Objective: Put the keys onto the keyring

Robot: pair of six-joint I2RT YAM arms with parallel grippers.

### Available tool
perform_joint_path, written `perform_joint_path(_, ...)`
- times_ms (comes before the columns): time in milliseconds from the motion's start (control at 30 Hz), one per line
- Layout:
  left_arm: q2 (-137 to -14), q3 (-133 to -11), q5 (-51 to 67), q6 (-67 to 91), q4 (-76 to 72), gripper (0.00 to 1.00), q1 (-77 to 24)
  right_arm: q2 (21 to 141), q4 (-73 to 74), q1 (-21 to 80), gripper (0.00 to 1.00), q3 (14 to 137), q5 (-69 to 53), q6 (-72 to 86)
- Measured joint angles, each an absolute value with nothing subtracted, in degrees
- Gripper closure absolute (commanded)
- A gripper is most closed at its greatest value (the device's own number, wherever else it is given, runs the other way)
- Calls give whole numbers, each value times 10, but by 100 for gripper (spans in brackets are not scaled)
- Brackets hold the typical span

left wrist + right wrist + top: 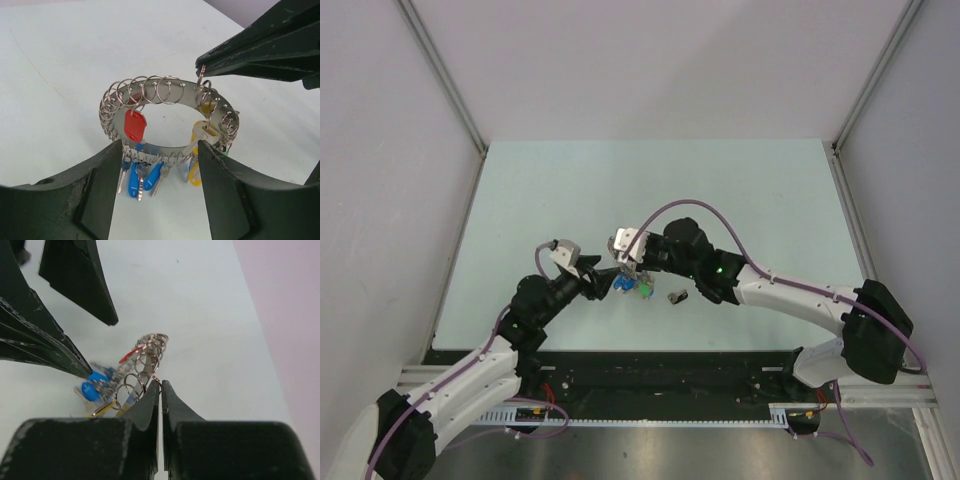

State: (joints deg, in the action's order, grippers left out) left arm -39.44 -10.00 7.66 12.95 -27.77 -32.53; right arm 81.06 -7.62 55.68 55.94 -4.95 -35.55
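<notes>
The keyring is a silver band hung with many small split rings. It hangs above the table, and keys with red, blue and yellow heads dangle from it. My right gripper is shut, pinching one small split ring on the keyring at its far right side. My left gripper is open, with the ring's near edge spanning the gap between its fingertips. In the top view both grippers meet over the keyring at mid-table. One loose key with a dark head lies on the table just right of it.
The pale green table is walled by white panels at the left, right and back. A dark rail with the arm bases runs along the near edge.
</notes>
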Motion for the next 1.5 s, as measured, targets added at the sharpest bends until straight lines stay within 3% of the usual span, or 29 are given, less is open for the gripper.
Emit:
perform_joint_path(267,-397,-93,79,130,-289,32,-326,866,45,630,100,607,116,-433)
perform_joint_path(867,-519,-63,217,79,-476,53,-326,842,70,647,100,578,115,-435)
perform_joint_path(1200,-573,-63,267,40,-557,52,-326,819,59,647,100,553,95,-435)
perform_joint_path(1500,-580,-40,278,38,-622,44,-326,793,45,633,100,535,65,-431)
